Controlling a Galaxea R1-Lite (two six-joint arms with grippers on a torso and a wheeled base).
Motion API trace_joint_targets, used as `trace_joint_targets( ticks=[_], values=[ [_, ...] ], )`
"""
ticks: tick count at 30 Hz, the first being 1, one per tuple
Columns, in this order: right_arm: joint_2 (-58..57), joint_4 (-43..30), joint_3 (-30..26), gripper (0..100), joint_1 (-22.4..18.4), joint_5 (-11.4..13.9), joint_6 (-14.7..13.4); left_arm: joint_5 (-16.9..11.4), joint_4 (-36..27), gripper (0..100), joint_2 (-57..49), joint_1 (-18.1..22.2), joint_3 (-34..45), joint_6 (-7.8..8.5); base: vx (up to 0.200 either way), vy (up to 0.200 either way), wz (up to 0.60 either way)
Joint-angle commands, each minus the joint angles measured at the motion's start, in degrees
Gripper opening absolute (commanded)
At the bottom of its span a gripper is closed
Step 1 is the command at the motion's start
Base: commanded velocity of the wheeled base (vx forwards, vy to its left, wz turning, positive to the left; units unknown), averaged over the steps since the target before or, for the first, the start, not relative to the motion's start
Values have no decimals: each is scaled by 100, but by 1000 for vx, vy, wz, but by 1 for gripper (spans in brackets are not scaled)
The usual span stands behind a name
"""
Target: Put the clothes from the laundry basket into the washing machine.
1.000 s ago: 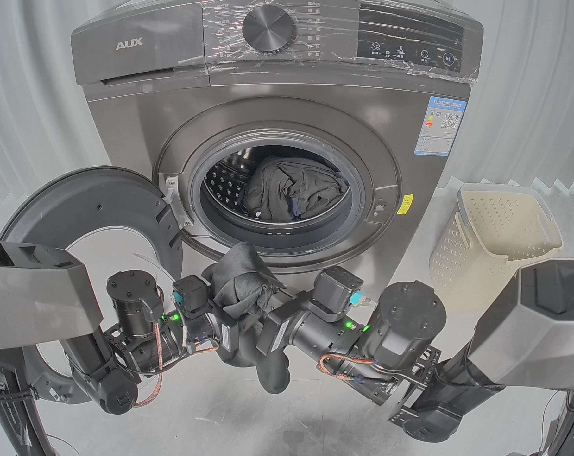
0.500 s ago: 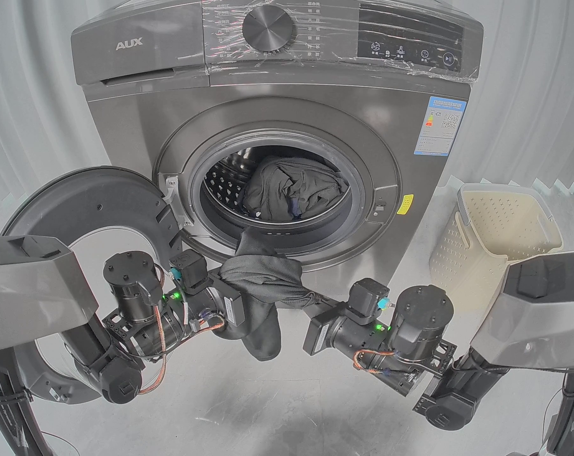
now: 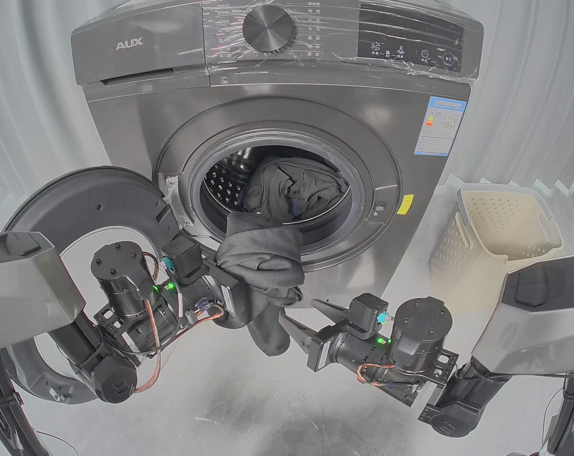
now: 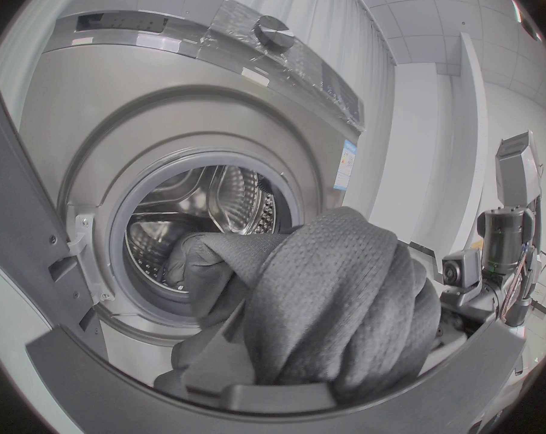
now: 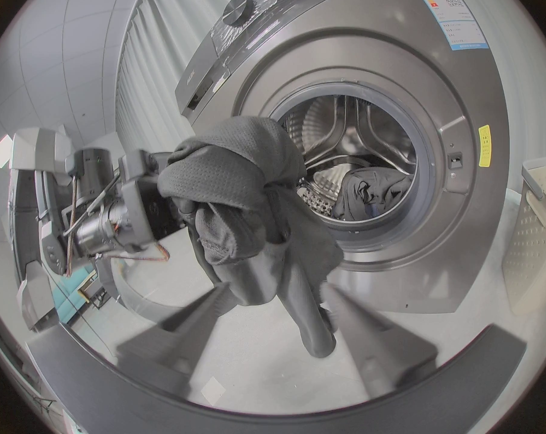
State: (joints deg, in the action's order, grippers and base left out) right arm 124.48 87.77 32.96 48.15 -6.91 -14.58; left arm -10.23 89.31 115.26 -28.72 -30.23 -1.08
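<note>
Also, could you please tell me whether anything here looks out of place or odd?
Only the dark garment in the left claw: it hangs bunched outside the washing machine, in front of the door opening's lower rim, with a loose end dangling toward the floor. The right claw sits open and empty beside it.

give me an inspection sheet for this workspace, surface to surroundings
surface: grey floor, glossy
job's things: washer with door open; dark clothes in drum; garment at the drum's mouth, tail hanging down; basket right of washer, no clothes seen in it
clutter: nothing seen
grippers: left gripper shut on garment; right gripper open, below garment, holds nothing
cables: orange cables looped at both wrists, apart from garment
surroundings: white curtain behind washer
</note>
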Motion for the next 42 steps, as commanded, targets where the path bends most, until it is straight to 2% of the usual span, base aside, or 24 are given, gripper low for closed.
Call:
trace_joint_targets(
  ticks=[1,4,7,9,15,20,24,28,33,37,40,42],
  values=[
    [-785,38,-783,100,-43,190,210,-23,-36,0,-92,24,26,12,0,0,0],
    [-1171,38,-1248,100,-96,480,351,-23,-36,0,-92,16,44,12,0,0,0],
    [-1268,38,-1539,100,-219,480,447,-14,-36,0,-92,7,61,21,0,0,0],
    [-1268,38,-1749,100,-517,471,482,-6,-36,0,-118,7,123,38,0,0,0],
    [-1259,38,-1679,100,-1054,436,474,188,-45,0,-373,42,307,12,0,0,0],
    [-1321,38,-1723,100,-1185,445,456,223,-45,0,-470,95,474,65,0,0,0],
    [-1277,38,-1723,100,-1185,454,456,241,-54,0,-426,112,562,82,0,0,0],
    [-1259,38,-1723,100,-1177,471,456,478,-54,0,-364,112,571,73,0,0,0],
    [-1251,38,-1732,100,-1115,463,447,478,-54,0,-373,147,554,-15,0,0,0],
    [-1207,38,-1723,100,-1054,463,447,469,-54,0,-382,174,545,-23,200,0,0],
    [-1189,47,-1723,100,-966,445,438,487,-54,0,-347,165,545,82,200,0,0],
    [-1189,38,-1723,100,-939,445,438,487,-54,0,-320,147,545,82,200,0,0]
  ],
)
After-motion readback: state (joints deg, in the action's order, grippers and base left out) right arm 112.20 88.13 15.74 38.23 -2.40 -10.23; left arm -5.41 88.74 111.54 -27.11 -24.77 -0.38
